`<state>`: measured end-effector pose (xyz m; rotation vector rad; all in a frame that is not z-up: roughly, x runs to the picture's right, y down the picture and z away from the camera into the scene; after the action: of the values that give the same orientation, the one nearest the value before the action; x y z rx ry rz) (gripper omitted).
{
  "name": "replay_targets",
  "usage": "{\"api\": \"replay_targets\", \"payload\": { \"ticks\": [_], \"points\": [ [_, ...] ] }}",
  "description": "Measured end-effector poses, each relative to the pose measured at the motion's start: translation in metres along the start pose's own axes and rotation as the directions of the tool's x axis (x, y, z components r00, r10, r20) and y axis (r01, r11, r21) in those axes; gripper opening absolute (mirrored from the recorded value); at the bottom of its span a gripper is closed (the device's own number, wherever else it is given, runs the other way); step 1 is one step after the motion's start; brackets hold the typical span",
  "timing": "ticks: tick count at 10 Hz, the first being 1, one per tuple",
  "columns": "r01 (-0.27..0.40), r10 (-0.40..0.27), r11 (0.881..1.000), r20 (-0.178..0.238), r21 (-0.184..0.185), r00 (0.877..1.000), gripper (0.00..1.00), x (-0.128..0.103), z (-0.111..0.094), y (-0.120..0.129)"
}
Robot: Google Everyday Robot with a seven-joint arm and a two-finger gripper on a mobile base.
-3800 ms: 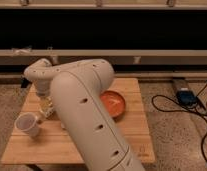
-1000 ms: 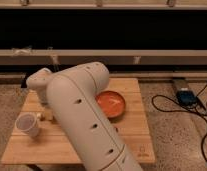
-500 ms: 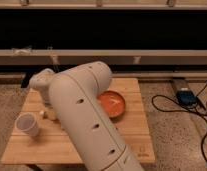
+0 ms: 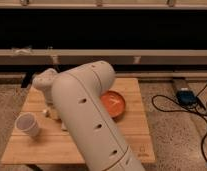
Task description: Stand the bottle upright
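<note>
My gripper [image 4: 49, 104] hangs below the white wrist [image 4: 44, 80] over the left part of the wooden table [image 4: 132, 135], just right of and behind the white paper cup [image 4: 27, 124]. My own large white arm [image 4: 87, 115] covers most of it. A small whitish bit [image 4: 47, 111] shows at the arm's left edge under the gripper. I cannot tell whether it is the bottle. The bottle is otherwise hidden behind the arm.
An orange bowl [image 4: 114, 104] sits on the table to the right of the arm. A blue device [image 4: 186, 96] with black cables lies on the floor at the right. A dark low wall with a ledge [image 4: 147, 56] runs behind the table.
The wrist dropped lower over the table's left side, then shifted slightly right. The cup and the bowl have not moved.
</note>
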<state>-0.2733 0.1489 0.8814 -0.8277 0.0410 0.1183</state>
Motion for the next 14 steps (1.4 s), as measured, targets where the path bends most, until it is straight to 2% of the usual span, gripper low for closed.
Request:
{"api": "replay_targets", "payload": {
  "ticks": [2,5,6,7,9,11,12,13,14],
  "points": [
    [-0.048,0.048,0.999,0.004,-0.008,0.999,0.0,0.009,0.001,0.002],
    [-0.051,0.051,0.999,0.005,0.001,0.999,0.0,0.01,0.001,0.002],
    [-0.081,0.081,0.997,0.012,0.005,0.997,0.0,0.015,0.0,0.002],
    [-0.143,0.143,0.99,0.013,0.014,0.99,0.0,0.031,-0.001,0.003],
    [-0.281,0.279,0.959,0.045,0.031,0.959,0.0,0.069,-0.007,0.008],
    [-0.392,0.388,0.918,0.078,0.054,0.919,0.0,0.107,-0.014,0.007],
    [-0.424,0.418,0.904,0.097,0.058,0.903,0.0,0.116,-0.019,0.01],
    [-0.442,0.434,0.895,0.109,0.065,0.894,0.01,0.12,-0.022,0.01],
    [-0.465,0.454,0.883,0.125,0.068,0.882,0.06,0.122,-0.025,0.008]
  ]
}}
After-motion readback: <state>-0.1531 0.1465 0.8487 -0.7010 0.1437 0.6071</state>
